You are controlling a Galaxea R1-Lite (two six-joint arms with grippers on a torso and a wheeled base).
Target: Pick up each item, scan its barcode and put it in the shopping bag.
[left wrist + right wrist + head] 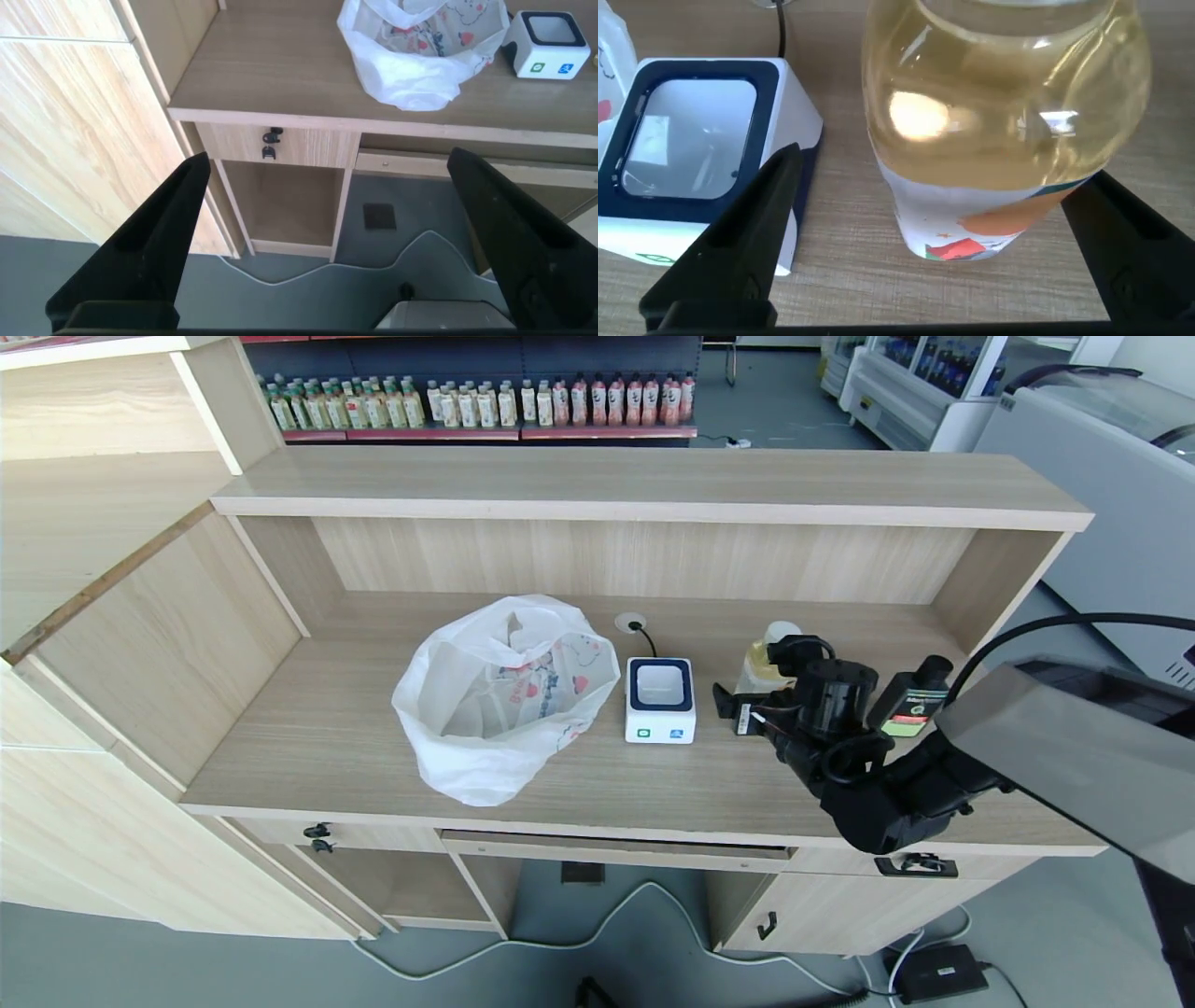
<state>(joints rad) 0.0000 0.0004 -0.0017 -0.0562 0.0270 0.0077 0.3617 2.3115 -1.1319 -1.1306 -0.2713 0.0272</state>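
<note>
A clear bottle of yellowish liquid (999, 121) stands upright on the wooden counter (327, 737), right of the white barcode scanner (660, 700). My right gripper (924, 252) is open at the bottle's base, one finger on each side, neither touching it. From the head, that gripper (747, 707) sits just in front of the bottle (767, 663). A dark bottle with a green label (910, 705) stands further right. The white shopping bag (504, 695) lies open left of the scanner. My left gripper (327, 243) is open and holds nothing, low in front of the counter, over the floor.
A raised back shelf (653, 485) and side walls enclose the counter. The scanner's cable (642, 637) runs to a hole at the back. Drawers (271, 145) and cabinets sit under the counter's front edge, with cables on the floor.
</note>
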